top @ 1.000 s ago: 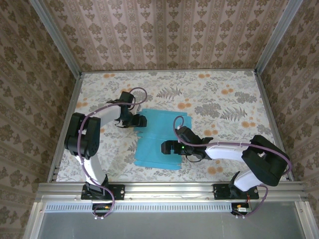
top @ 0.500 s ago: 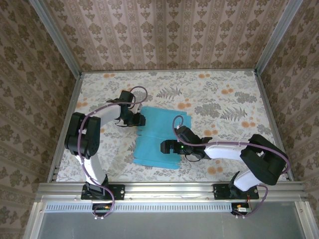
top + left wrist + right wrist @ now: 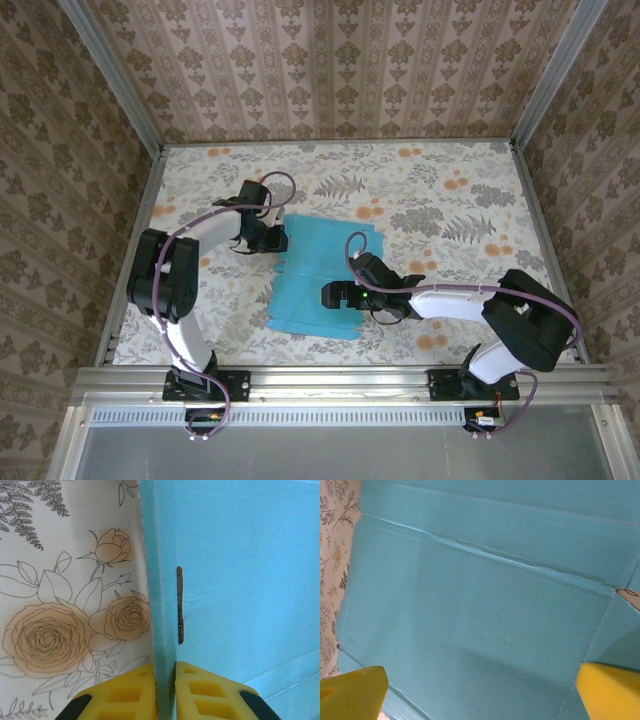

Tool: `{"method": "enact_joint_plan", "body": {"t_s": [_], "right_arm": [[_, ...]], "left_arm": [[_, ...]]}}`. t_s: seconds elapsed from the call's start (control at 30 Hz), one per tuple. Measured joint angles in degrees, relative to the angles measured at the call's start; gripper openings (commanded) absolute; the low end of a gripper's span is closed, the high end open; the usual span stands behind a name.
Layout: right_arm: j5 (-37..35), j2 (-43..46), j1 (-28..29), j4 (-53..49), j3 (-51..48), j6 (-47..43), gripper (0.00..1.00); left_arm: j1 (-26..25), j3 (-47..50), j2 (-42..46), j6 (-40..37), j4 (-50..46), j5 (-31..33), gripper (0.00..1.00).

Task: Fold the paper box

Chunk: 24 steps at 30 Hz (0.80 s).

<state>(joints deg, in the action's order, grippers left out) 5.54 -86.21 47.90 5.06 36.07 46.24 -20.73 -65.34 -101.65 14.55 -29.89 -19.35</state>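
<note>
The paper box (image 3: 312, 268) lies as a turquoise sheet in the middle of the flowered table, mostly flat. My left gripper (image 3: 282, 241) is at the sheet's far left edge. In the left wrist view its yellow fingers (image 3: 125, 695) are pressed on both sides of a raised turquoise flap (image 3: 162, 580), with a dark slit (image 3: 179, 605) just to the right of it. My right gripper (image 3: 328, 296) hovers low over the near half of the sheet. Its yellow fingertips (image 3: 352, 692) stand wide apart above the blue card (image 3: 480, 605), holding nothing.
The flowered tablecloth (image 3: 450, 200) spreads around the sheet on all sides. Patterned walls close off the back and both sides. A metal rail (image 3: 340, 380) runs along the near edge where the arm bases are bolted.
My left gripper has closed on the sheet's left edge flap and drawn slightly left. The right arm has barely moved.
</note>
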Motion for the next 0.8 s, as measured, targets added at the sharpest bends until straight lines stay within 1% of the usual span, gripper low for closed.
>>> {"method": "enact_joint_plan", "body": {"t_s": [0.2,0.4,0.5,0.6,0.7,0.8], "right_arm": [[-0.2,3.4,0.0,-5.3,0.2,-0.9,1.0],[-0.6,14.4,-0.2,-11.6,0.2,-2.9,1.0],[-0.7,20.1,-1.2,-14.7,0.3,-4.3,1.0],[-0.9,24.2,-3.5,-17.8,0.4,-5.6,1.0],[-0.8,27.6,-6.4,-21.1,0.4,-6.5,1.0],[-0.6,30.3,-9.4,-23.9,0.4,-7.4,1.0]], "left_arm": [[-0.5,-0.5,5.0,0.5,-4.7,3.2,0.15],[2.1,-3.0,13.1,0.8,-11.5,8.9,0.18],[3.1,-6.4,17.4,0.9,-17.2,13.8,0.21],[3.3,-10.9,21.4,0.9,-23.2,19.6,0.24],[3.6,-16.0,24.5,0.8,-29.1,25.4,0.24],[3.6,-21.6,25.6,0.8,-34.9,31.4,0.23]]}}
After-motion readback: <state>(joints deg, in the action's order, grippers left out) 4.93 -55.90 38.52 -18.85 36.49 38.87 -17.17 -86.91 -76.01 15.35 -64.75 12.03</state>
